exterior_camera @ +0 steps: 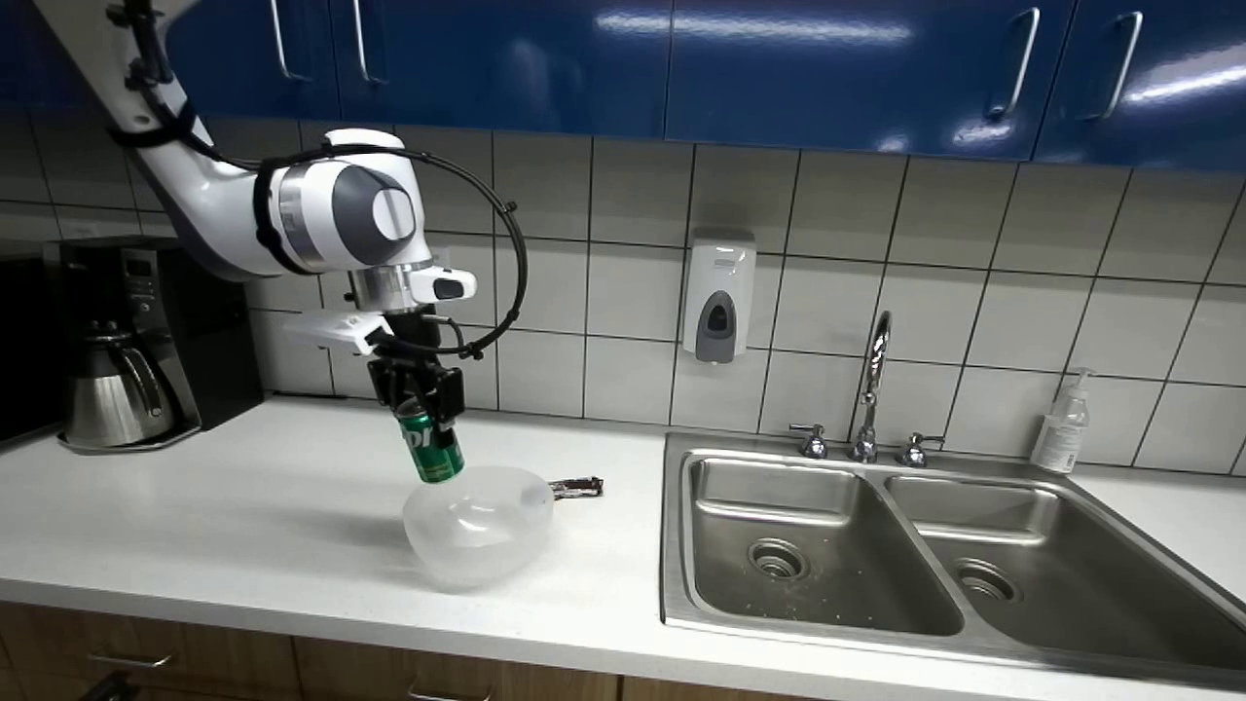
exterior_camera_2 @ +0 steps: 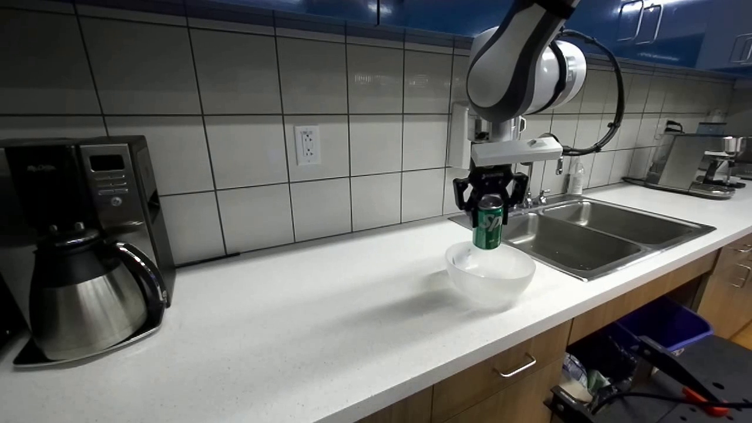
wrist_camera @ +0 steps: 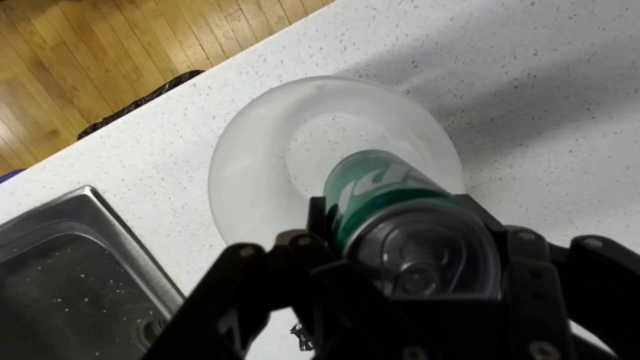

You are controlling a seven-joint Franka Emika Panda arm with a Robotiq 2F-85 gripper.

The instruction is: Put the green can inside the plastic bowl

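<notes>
The green can (exterior_camera: 434, 456) is in my gripper (exterior_camera: 424, 414), silver top up towards the wrist. In both exterior views it hangs slightly tilted, its lower end just above the plastic bowl (exterior_camera: 482, 535). The can also shows in an exterior view (exterior_camera_2: 487, 229) and the wrist view (wrist_camera: 377, 182). My gripper (exterior_camera_2: 490, 217) is shut around the can's upper part, one finger on each side. The translucent bowl (exterior_camera_2: 492, 285) stands upright on the counter. In the wrist view the can covers part of the bowl (wrist_camera: 255, 165). How far its bottom is above the rim is hard to tell.
A small dark wrapper (exterior_camera: 577, 487) lies on the counter behind the bowl. A steel double sink (exterior_camera: 674, 545) with a faucet (exterior_camera: 874, 380) is beside it. A coffee maker with a steel carafe (exterior_camera_2: 88, 299) stands at the opposite end. The counter's front edge (exterior_camera_2: 423, 376) is near the bowl.
</notes>
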